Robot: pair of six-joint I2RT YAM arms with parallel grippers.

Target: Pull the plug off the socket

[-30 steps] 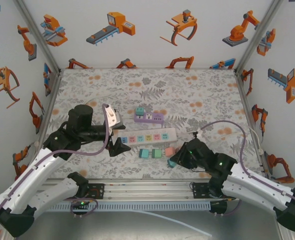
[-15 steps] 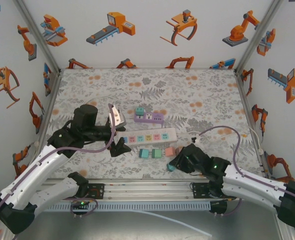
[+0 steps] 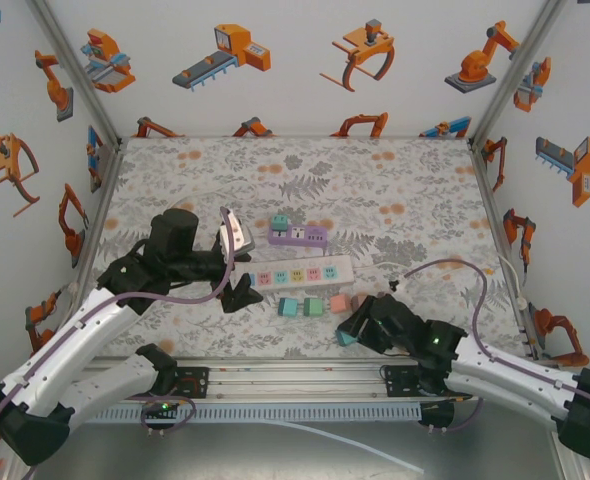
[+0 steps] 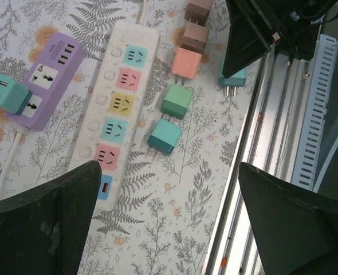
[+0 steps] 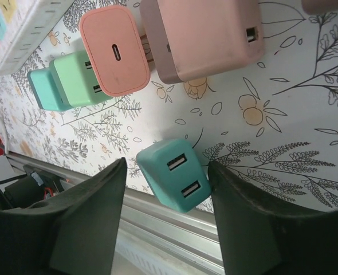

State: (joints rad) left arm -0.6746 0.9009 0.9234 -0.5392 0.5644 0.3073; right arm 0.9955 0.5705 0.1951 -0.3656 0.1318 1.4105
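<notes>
Teal plug (image 5: 172,175) — on table (image 5: 283,109), right jaws apart

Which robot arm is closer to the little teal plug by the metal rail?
Right. The right gripper straddles the teal plug, a finger on each side. The left gripper hovers by the white power strip's switch end, farther off.

I count two power strips: one white strip (image 4: 123,100) with five coloured sockets, and one purple strip (image 4: 51,71). Teal plugs number three: the seated plug (image 4: 6,94) at far left, the loose teal plug (image 4: 164,137) at centre, and the twin-port teal plug (image 5: 172,175). There is one green plug (image 4: 176,100) and one pink plug (image 4: 186,62). Brown plugs (image 4: 193,35) sit at the top edge; I cannot tell whether one or two.
</notes>
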